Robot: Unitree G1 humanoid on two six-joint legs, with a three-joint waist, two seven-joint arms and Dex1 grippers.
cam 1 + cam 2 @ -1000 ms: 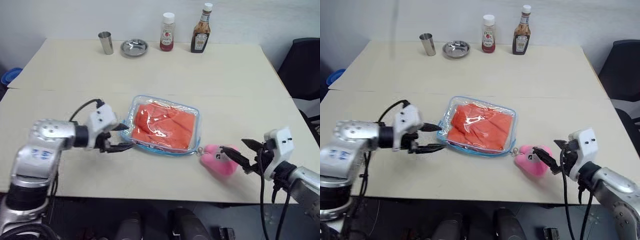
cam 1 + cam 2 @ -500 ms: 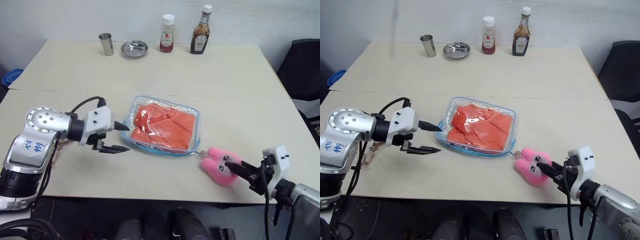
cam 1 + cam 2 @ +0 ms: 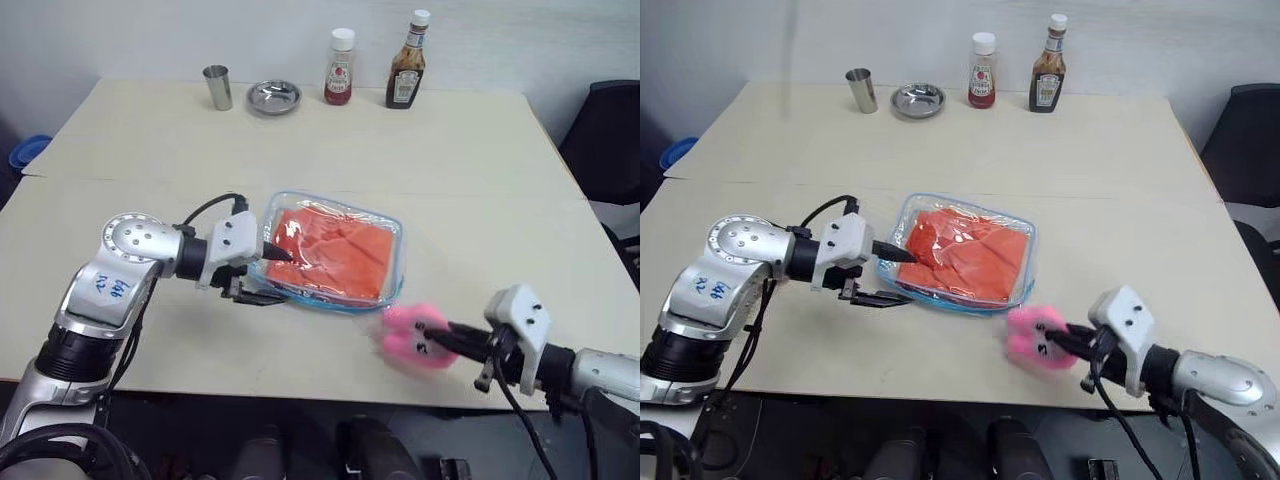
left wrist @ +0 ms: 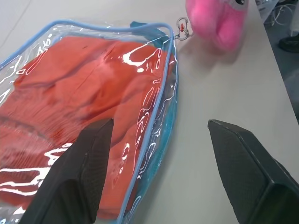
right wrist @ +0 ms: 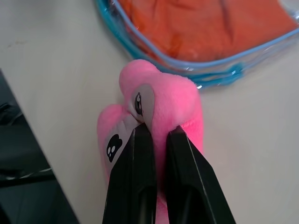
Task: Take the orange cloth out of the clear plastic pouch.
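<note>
Your right gripper is pinched on the fluffy pink pom-pom zipper pull; your left gripper stands wide astride the clear blue-trimmed plastic pouch edge, bright orange cloth inside; I judge unzipping is underway; next, clamp the edge and draw the pull along.

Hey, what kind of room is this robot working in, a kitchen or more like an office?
Probably an office or lab room set up for tests, not a kitchen: plain pale tables pushed together, a black office chair at the side, and sauce bottles lined up like props by a bare wall.
</note>
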